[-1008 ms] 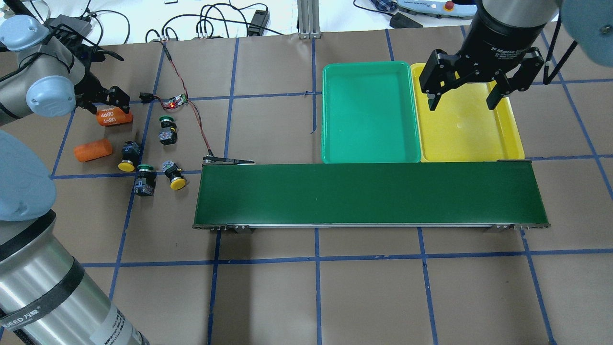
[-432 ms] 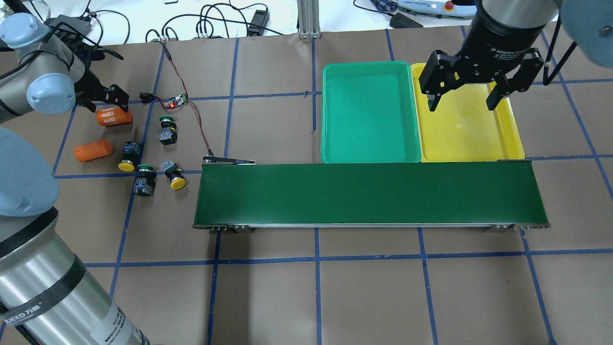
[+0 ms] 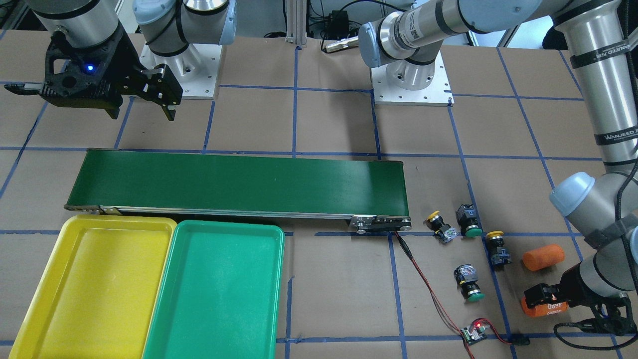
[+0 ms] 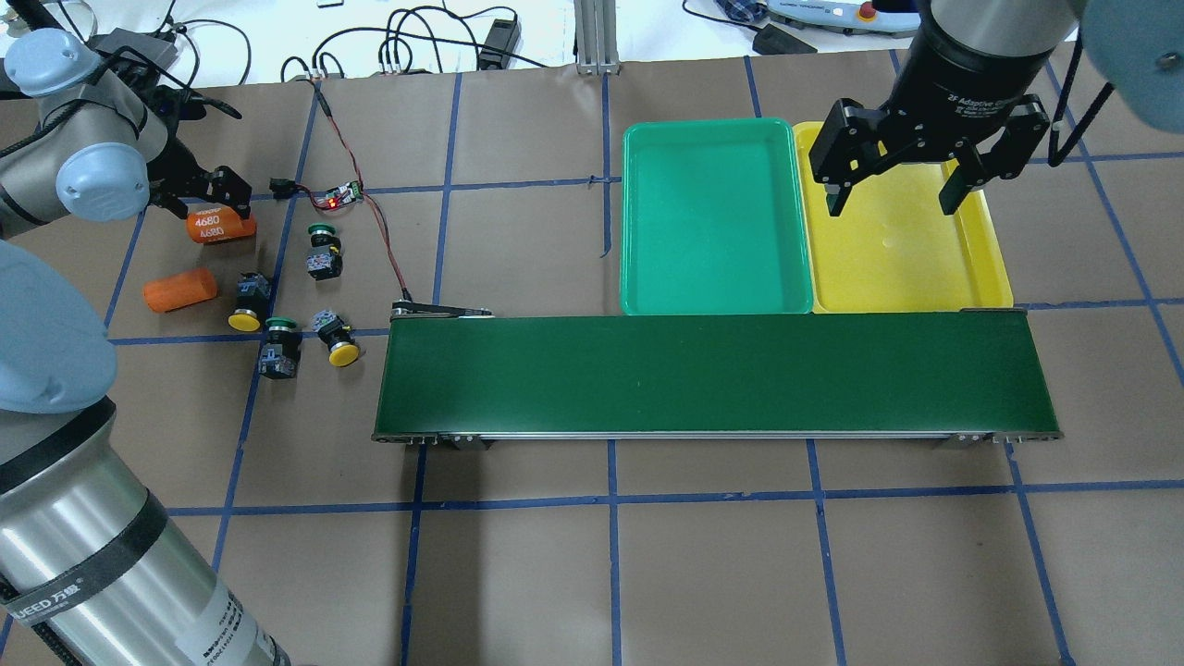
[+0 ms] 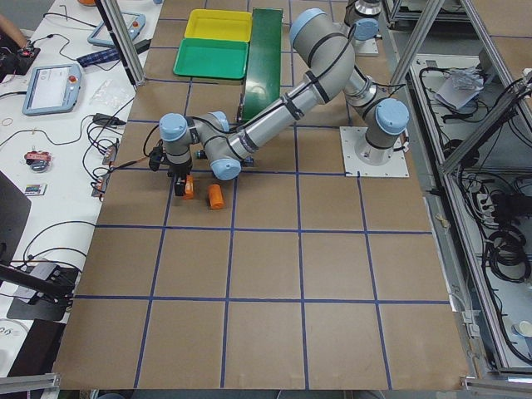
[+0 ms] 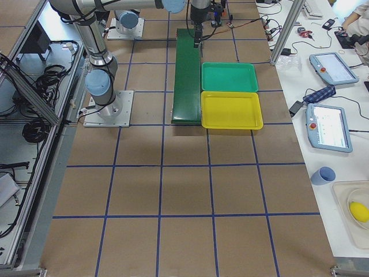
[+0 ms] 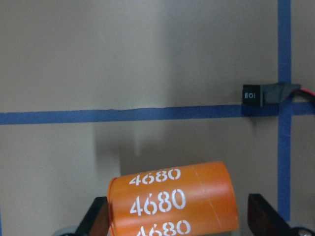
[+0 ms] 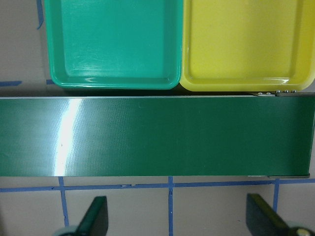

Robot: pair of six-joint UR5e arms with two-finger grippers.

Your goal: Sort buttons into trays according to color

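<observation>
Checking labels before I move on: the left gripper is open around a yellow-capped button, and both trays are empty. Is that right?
Not quite. The left gripper straddles the orange cylinder marked 4680, not a yellow-capped button. The left wrist view shows the cylinder between the open fingers. The yellow tray and the green tray are indeed empty.

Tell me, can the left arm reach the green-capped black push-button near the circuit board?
Probably yes: the green-capped button lies near its open hand, nothing between, though that straddles an orange cylinder.
</observation>
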